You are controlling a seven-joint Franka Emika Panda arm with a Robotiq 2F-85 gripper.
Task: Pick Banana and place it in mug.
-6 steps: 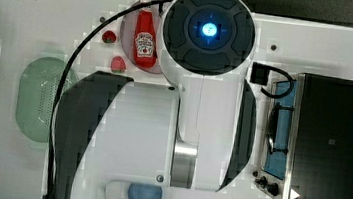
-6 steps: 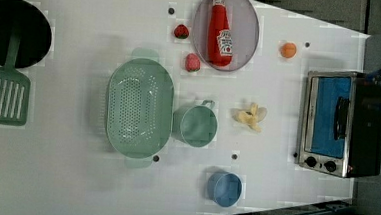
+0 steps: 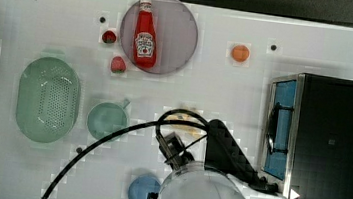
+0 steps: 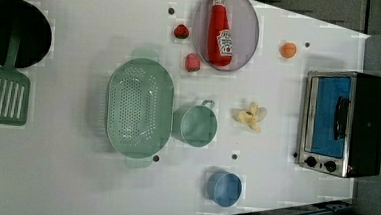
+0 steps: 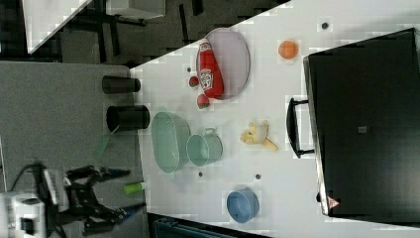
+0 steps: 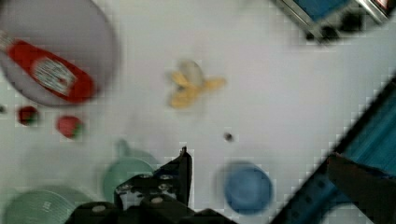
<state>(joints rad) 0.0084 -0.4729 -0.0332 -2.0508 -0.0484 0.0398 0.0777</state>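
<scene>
Overhead first, in the top view: white robot arm point(image 3: 203, 198) and its black cable looped across the banana point(image 3: 185, 111), mostly hiding it on the white table point(image 3: 30, 173). Muted-green mug point(image 3: 106, 120) upright toward the top view's left, apart from the banana and just beside the pale-green colander point(image 3: 47, 100). Ketchup bottle point(image 3: 145, 34) lying on a round plate point(image 3: 177, 34), toaster oven point(image 3: 330, 142) at the top view's right.

Next, the left view: banana point(image 4: 250, 116) flat on the table between mug point(image 4: 196, 126) and toaster oven point(image 4: 345, 122), touching neither. Blue cup point(image 4: 225, 189) nearer the table edge.

Then the right view: gripper point(image 5: 130, 190) high above the table, well apart from banana point(image 5: 257, 135) and mug point(image 5: 203, 148), fingers spread wide and holding nothing.

Lastly, the wrist view: banana point(image 6: 192, 84) on bare table, out ahead of the one dark finger point(image 6: 184, 163) clearly seen and not touched by it. Mug point(image 6: 126, 175) and blue cup point(image 6: 247, 188) to either side of that finger.
</scene>
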